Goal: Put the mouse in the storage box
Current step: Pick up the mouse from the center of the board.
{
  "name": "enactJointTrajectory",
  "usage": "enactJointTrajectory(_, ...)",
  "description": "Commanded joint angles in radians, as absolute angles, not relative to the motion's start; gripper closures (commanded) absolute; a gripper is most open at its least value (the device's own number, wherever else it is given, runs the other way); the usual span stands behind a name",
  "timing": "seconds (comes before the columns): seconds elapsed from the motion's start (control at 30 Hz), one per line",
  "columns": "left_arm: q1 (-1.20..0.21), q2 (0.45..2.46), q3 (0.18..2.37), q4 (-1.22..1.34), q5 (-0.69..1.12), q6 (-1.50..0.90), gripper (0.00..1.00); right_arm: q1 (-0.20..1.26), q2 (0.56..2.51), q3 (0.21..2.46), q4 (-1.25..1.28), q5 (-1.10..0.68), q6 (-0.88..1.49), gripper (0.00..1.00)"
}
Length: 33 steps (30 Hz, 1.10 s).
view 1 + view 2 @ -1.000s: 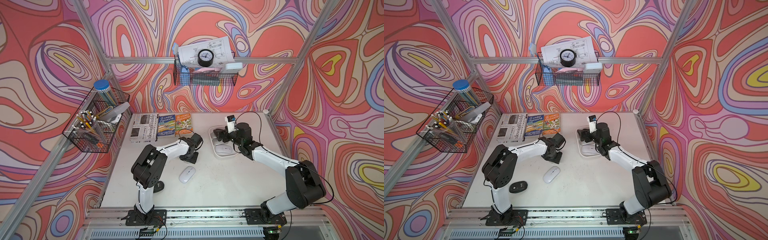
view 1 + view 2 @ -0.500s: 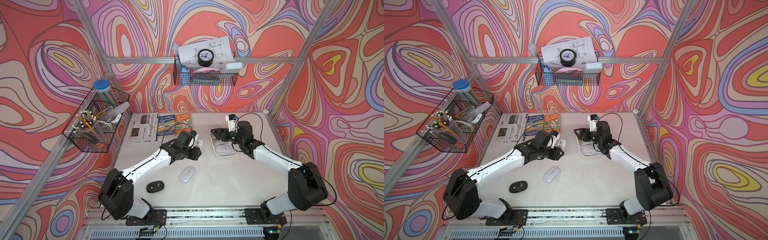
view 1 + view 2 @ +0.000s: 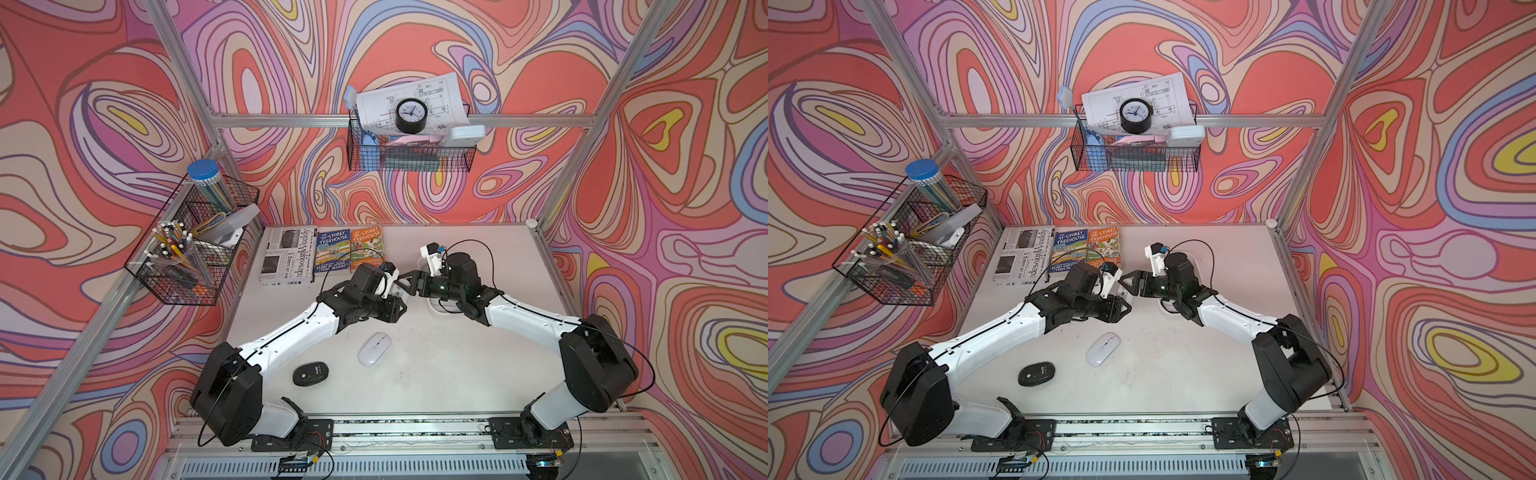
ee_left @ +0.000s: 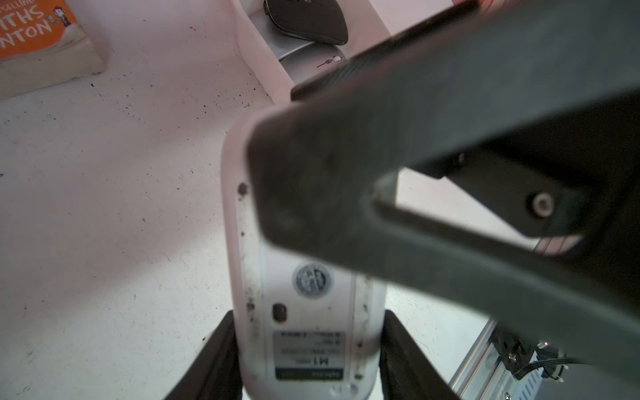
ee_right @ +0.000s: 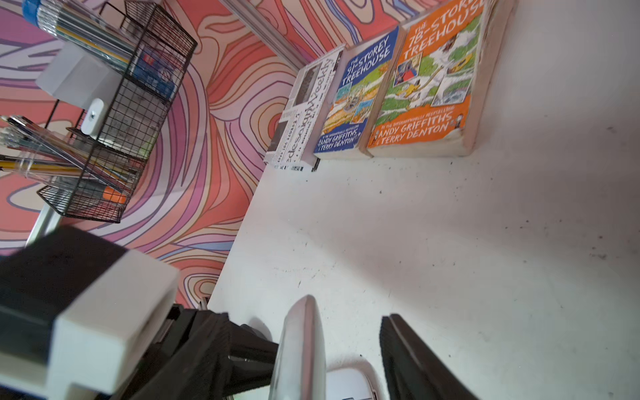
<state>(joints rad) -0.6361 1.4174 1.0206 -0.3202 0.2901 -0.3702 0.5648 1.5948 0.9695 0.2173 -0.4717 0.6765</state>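
My left gripper is shut on a white mouse, held above the table on its edge, its labelled underside facing the left wrist camera. In both top views only a white sliver of the mouse shows between the two grippers. My right gripper stands open around the mouse's free end, with a gap to one finger. That gripper's dark finger crosses over the mouse. The storage box, a white tray holding a black and a silver mouse, lies mostly hidden under my right arm.
A second white mouse and a black mouse lie on the table nearer the front. Two books and a magazine lie at the back left. Wire baskets hang on the walls.
My left arm has unfolded and carried the mouse up and to the right. My right gripper has come left off the tray to meet it, and its jaws have narrowed.
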Motion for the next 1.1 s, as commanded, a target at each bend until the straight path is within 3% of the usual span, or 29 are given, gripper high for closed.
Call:
enactJointTrajectory(0.0,-0.638,1.400,1.019,-0.288,0.294,-0.363,0.57,0.589,1.614,1.003,0.207,-0.436,0.701,0.32)
enactJointTrajectory(0.23,-0.638,1.404,1.014,-0.283,0.285,-0.364,0.57,0.603,1.628,1.002,0.187,-0.427,0.723,0.43)
enactJointTrajectory(0.57,-0.638,1.406,1.012,-0.283,0.277,-0.369,0.51,0.603,1.628,1.024,0.189,-0.446,0.720,0.71)
enactJointTrajectory(0.63,-0.638,1.406,1.014,-0.284,0.276,-0.369,0.45,0.604,1.627,1.028,0.189,-0.442,0.701,0.76)
enactJointTrajectory(0.77,-0.638,1.397,1.012,-0.298,0.257,-0.376,0.22,0.603,1.621,1.053,0.144,-0.381,0.614,0.82)
enactJointTrajectory(1.07,-0.637,1.307,0.964,-0.320,0.183,-0.399,0.18,0.569,1.584,1.089,0.051,-0.137,0.270,0.85)
